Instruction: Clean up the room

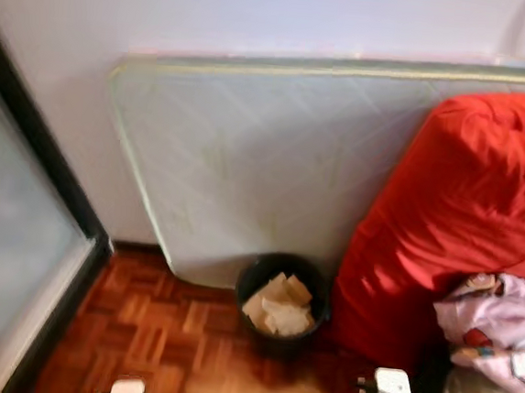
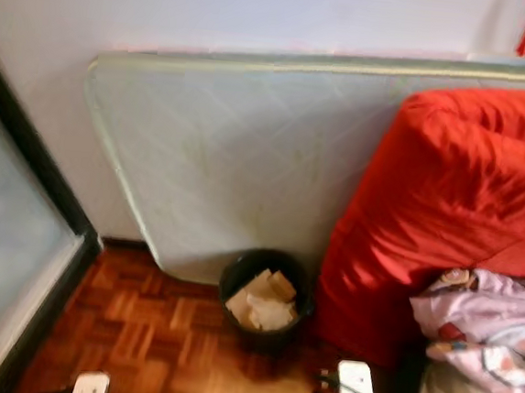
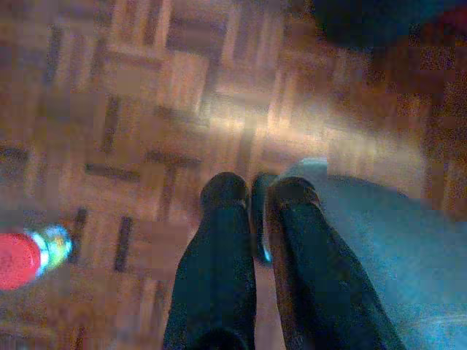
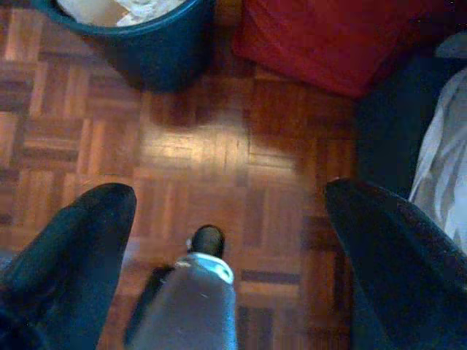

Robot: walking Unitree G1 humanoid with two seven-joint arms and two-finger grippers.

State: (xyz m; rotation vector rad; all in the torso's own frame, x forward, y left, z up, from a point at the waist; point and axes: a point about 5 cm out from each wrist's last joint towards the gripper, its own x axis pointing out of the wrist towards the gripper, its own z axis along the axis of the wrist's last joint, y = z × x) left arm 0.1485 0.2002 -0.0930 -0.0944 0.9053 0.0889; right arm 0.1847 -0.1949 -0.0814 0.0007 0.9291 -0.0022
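Below, the right gripper (image 4: pixel 226 211) was seen with its two black fingers (image 4: pixel 73 255) spread wide and nothing held between them, poised over the parquet floor (image 4: pixel 190 153). Ahead of it, across a bare stretch of that floor, a dark waste bin (image 4: pixel 157 44) was found, filled with crumpled paper (image 1: pixel 278 305); the gripper and the bin were well apart. The left gripper (image 3: pixel 255 200) was seen with its fingers drawn nearly together, only a narrow gap left between them and nothing gripped, hanging above the floor, with a small red-capped object (image 3: pixel 25 257), too blurred to be identified, lying off to one side. From the head views, the bin was placed on the floor against the lower edge of a pale mattress (image 1: pixel 266 160) leaned upright on the white wall (image 1: pixel 214 13). Just beside the bin, on the robot's right, a large red cushion (image 1: pixel 463 214) was propped, and pale pink cloth (image 1: pixel 499 328) was heaped at its foot. A dark-framed glass panel (image 1: pixel 11 230) was seen on the robot's left.
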